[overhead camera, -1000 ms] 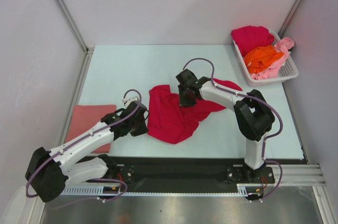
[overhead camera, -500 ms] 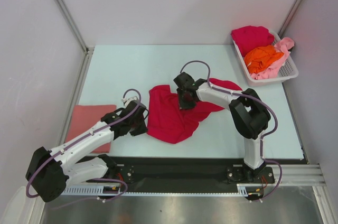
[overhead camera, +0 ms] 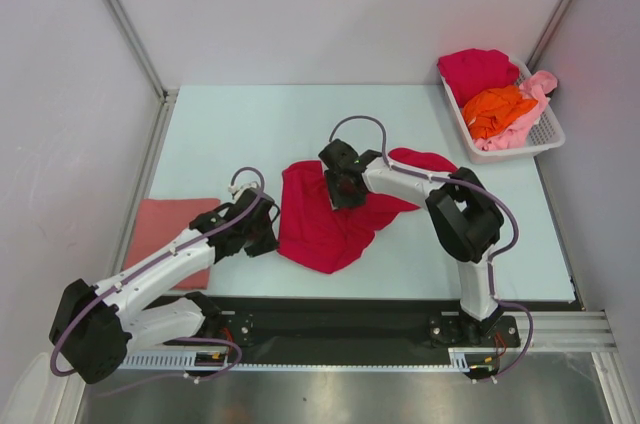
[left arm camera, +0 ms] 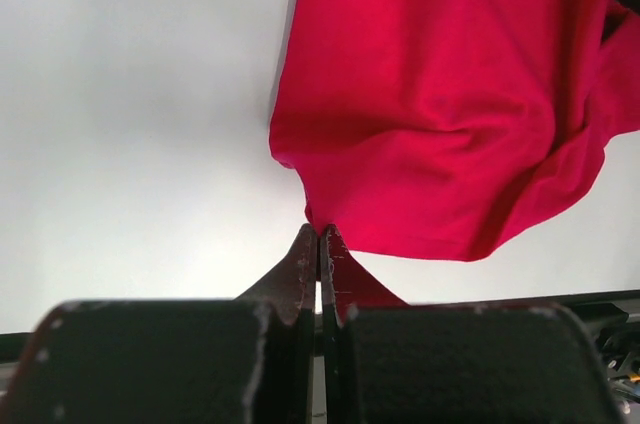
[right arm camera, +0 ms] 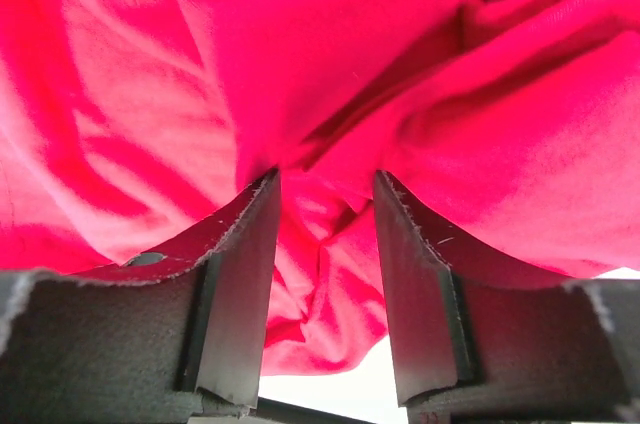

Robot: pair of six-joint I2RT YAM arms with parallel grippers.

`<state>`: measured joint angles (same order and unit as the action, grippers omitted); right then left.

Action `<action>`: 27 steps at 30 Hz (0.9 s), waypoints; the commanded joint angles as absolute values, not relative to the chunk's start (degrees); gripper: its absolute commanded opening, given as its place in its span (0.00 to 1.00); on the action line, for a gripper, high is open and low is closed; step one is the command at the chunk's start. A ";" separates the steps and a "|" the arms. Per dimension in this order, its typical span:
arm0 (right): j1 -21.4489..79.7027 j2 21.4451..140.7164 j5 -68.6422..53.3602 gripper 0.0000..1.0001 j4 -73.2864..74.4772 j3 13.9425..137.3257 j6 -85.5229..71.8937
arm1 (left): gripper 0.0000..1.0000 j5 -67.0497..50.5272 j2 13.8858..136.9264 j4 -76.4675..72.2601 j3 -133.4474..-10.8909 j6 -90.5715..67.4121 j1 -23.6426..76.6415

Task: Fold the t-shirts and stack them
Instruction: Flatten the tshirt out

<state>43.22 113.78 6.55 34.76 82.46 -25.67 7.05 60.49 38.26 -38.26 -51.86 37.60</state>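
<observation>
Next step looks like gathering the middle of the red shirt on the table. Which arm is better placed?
Right, probably. The right pincer is open over the middle of the red shirt, with cloth bunched between its fingers. The left pincer is shut on the shirt's edge, off to the side.

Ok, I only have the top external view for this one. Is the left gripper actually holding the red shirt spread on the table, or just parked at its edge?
Observer: It is holding it. In the left wrist view the left gripper is shut, with a corner of the crimson shirt pinched between its fingertips.
Operator: And the right one, over the middle of the shirt?
Observer: The right wrist view shows the right gripper open. Its jaws stand apart, and a fold of the shirt is bunched in the gap but not clamped.
</observation>
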 commanded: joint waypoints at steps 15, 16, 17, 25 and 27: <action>42.80 118.30 13.71 0.31 37.44 90.70 -21.35 | 0.00 5.10 60.20 37.09 -39.02 -49.04 34.98; 42.72 118.30 13.45 0.29 37.53 90.62 -21.44 | 0.00 5.01 60.21 37.00 -39.02 -49.13 34.98; 42.71 118.39 13.10 0.29 37.36 90.53 -21.53 | 0.00 4.84 60.29 36.91 -39.02 -49.13 34.98; 41.92 118.92 11.60 0.11 37.18 90.09 -22.15 | 0.00 4.48 59.50 36.83 -38.32 -49.83 34.89; 41.84 118.92 11.25 0.16 37.09 90.09 -22.06 | 0.00 4.40 59.15 36.83 -38.06 -50.01 34.81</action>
<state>42.24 118.54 11.46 36.62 88.53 -22.06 5.17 60.45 38.00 -38.22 -50.48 35.31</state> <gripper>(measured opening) 0.131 0.011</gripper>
